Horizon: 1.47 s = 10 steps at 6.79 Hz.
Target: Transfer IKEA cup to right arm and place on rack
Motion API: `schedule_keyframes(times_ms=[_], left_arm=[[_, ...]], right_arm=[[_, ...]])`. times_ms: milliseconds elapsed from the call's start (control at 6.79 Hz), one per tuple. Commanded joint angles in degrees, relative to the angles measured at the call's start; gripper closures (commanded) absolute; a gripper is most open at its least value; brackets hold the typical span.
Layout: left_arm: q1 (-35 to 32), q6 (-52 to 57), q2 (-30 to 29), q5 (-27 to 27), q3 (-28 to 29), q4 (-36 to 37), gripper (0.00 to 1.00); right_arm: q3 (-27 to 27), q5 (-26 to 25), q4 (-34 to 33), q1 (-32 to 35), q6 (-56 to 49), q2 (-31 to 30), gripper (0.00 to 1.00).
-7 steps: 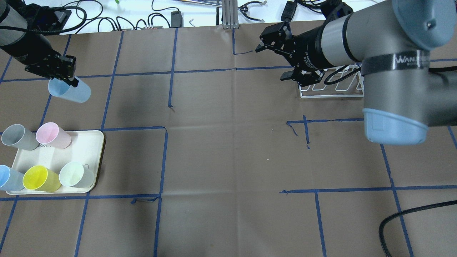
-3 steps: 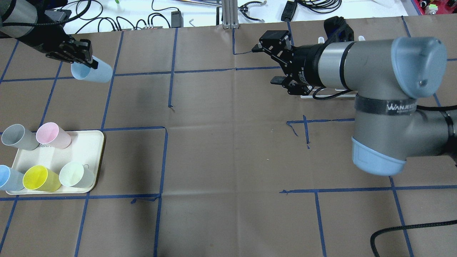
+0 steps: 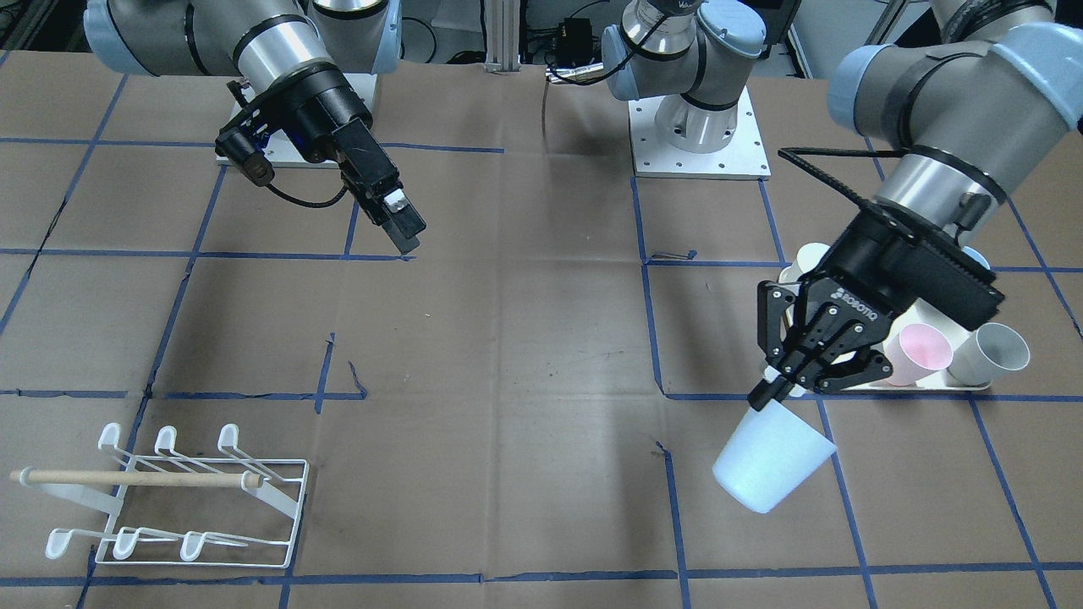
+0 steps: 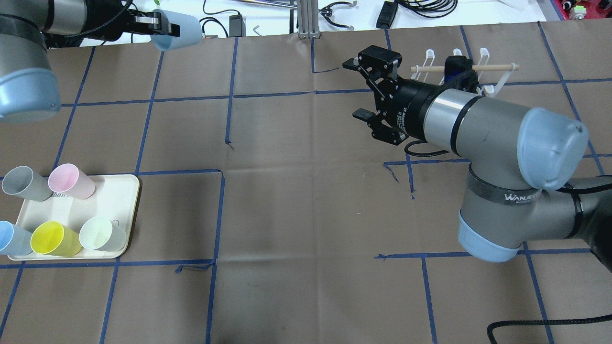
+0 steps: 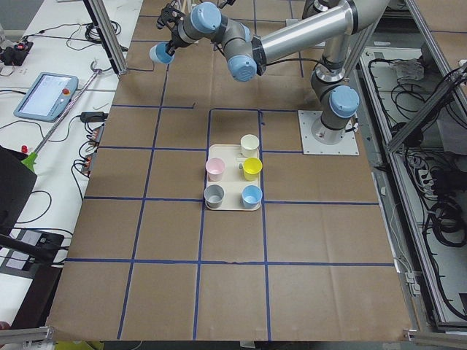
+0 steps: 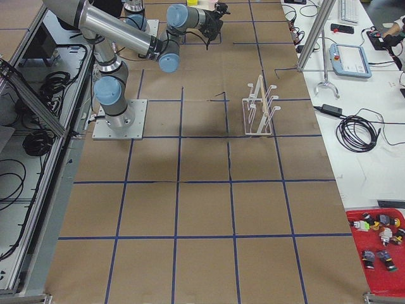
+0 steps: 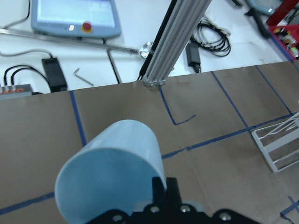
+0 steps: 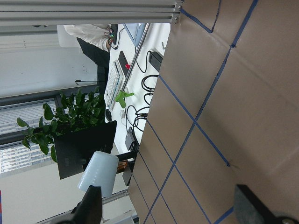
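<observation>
Left gripper (image 3: 772, 394): clenched on the rim of a pale-blue tapered plastic cup (image 3: 774, 463), which hung tilted, clear of the brown paper-covered table (image 3: 525, 338). Right gripper (image 4: 356, 89): jaws spread, holding nothing, well apart from the cup. White wire rack with wooden rod (image 3: 127, 479): stood near the right arm (image 4: 478, 124). Cream rounded tray (image 4: 119, 200): carried five coloured plastic cups (image 4: 50, 238).

Cups (image 4: 71, 181) on tray (image 4: 122, 200) at robot's left, rack (image 4: 497, 68) at right, apparently beyond right arm (image 4: 478, 124).
</observation>
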Motion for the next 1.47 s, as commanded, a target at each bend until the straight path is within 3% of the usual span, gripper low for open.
schedule_keyframes(times_ms=[0, 442, 589, 736, 1325], left_arm=[[-0.3, -0.1, -0.3, -8.6, -10.8, 19.0, 1.00], [-7.5, -2.5, -6.7, -9.9, -13.2, 38.5, 1.00], [-8.6, -9.0, -9.1, -9.6, -13.3, 47.6, 1.00], [-9.2, -11.1, -10.3, -9.8, -13.8, 51.7, 1.00], [-13.0, -11.2, -8.8, -9.5, -19.9, 56.1, 1.00]], right_arm=[[0.3, -0.4, 0.2, 0.0, 0.1, 0.3, 0.00], [0.2, -0.5, 0.6, 0.2, 0.4, 3.3, 0.00], [0.1, -0.4, 0.3, 0.3, 0.1, 4.2, 0.00], [0.0, -0.2, -0.1, 0.4, 0.1, 5.5, 0.01], [-2.2, 0.0, -0.2, 1.0, 0.5, 7.3, 0.01]])
